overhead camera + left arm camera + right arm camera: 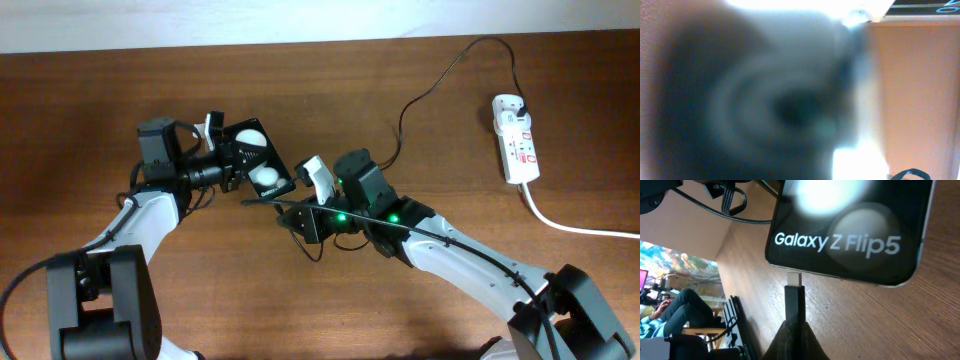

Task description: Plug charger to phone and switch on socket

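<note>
The phone (258, 158) is a black slab with two white round spots, held tilted left of the table's centre, with my left gripper (230, 166) shut on its left edge. In the left wrist view mostly a dark blur shows close to the lens. The right wrist view shows the phone (850, 225) with white "Galaxy Z Flip5" text. My right gripper (795, 332) is shut on the charger's black connector (794, 300), whose metal tip touches the phone's lower edge. The charger cable (440, 75) loops back to the white socket (517, 140) at the far right.
The socket's thick white cord (580, 228) runs off the right edge. The wooden table (80, 100) meets a white wall at the back. Both arms' bodies reach in from the front corners, the right arm (470, 260) lying across the table.
</note>
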`<act>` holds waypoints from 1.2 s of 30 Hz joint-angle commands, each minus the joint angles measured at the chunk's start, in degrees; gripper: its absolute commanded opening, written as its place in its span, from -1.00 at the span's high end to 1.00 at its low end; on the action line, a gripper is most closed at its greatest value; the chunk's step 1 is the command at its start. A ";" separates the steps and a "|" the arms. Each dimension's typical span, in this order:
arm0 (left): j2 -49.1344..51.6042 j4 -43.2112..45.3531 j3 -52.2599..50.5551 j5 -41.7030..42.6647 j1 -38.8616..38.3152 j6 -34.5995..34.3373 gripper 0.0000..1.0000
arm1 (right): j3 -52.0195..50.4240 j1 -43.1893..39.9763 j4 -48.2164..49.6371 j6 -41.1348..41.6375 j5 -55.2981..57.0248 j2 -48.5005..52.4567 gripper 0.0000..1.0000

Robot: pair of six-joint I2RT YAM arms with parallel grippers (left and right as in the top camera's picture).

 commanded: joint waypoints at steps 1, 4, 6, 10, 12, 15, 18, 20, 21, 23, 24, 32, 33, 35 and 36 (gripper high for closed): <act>0.09 0.20 0.13 1.95 -0.13 0.74 1.00 | 0.37 0.04 0.15 -0.35 1.81 -0.48 0.92; 0.09 0.20 0.13 1.95 -0.13 0.74 1.00 | 0.37 0.04 -0.04 1.14 3.41 -0.48 0.92; 0.09 0.20 0.13 1.95 -0.13 0.74 1.00 | 0.37 0.04 0.02 1.11 3.61 -0.48 0.92; 0.09 0.20 0.13 1.95 -0.13 0.74 1.00 | 0.37 0.04 0.17 1.16 4.90 -0.48 0.92; 0.09 0.20 0.13 1.95 -0.13 0.74 1.00 | 0.37 0.04 0.20 1.62 5.14 -0.48 0.92; 0.09 0.20 0.13 1.95 -0.13 0.74 1.00 | 0.37 -1.05 0.17 2.49 5.22 -0.48 0.92; 0.09 0.20 0.13 1.97 -0.13 0.74 1.00 | 0.37 -1.40 0.17 2.86 5.14 -0.48 0.92; 0.09 0.20 0.13 1.95 -0.13 0.74 1.00 | 0.37 -1.40 0.20 2.86 5.40 -0.48 0.92; 0.09 0.17 0.13 1.97 -0.13 0.74 1.00 | 0.37 -1.40 0.07 4.11 6.38 -0.48 0.92; 0.09 0.20 0.13 1.97 -0.13 0.74 1.00 | 0.37 -1.40 0.15 4.37 6.67 -0.48 0.92; 0.09 0.20 0.13 1.97 -0.13 0.74 1.00 | 0.37 -1.40 0.15 4.39 6.69 -0.48 0.92; 0.09 0.20 0.13 2.16 -0.13 0.74 1.00 | 0.37 -1.40 0.24 6.27 8.59 -0.48 0.92; 0.09 0.20 0.13 2.16 -0.13 0.76 1.00 | 0.37 -1.40 0.50 6.27 8.94 -0.48 0.92; 0.09 0.20 0.13 2.43 -0.22 0.76 1.00 | 0.37 -1.40 1.81 6.25 10.10 -0.48 0.92; 0.09 0.20 0.13 2.43 -0.37 0.76 1.00 | 0.37 -1.40 2.56 6.27 10.08 -0.48 0.92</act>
